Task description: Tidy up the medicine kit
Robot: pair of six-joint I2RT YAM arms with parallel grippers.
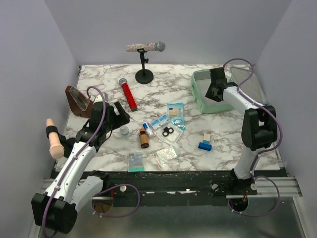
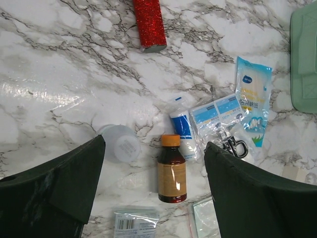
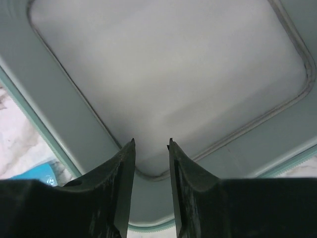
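Right wrist view: the right pincer [image 3: 151,142], narrowly parted and empty, hangs over the open medicine kit [image 3: 168,74].

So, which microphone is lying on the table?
The red glittery microphone, flat on the marble tabletop; the pale silver-headed microphone rests up on the black stand.
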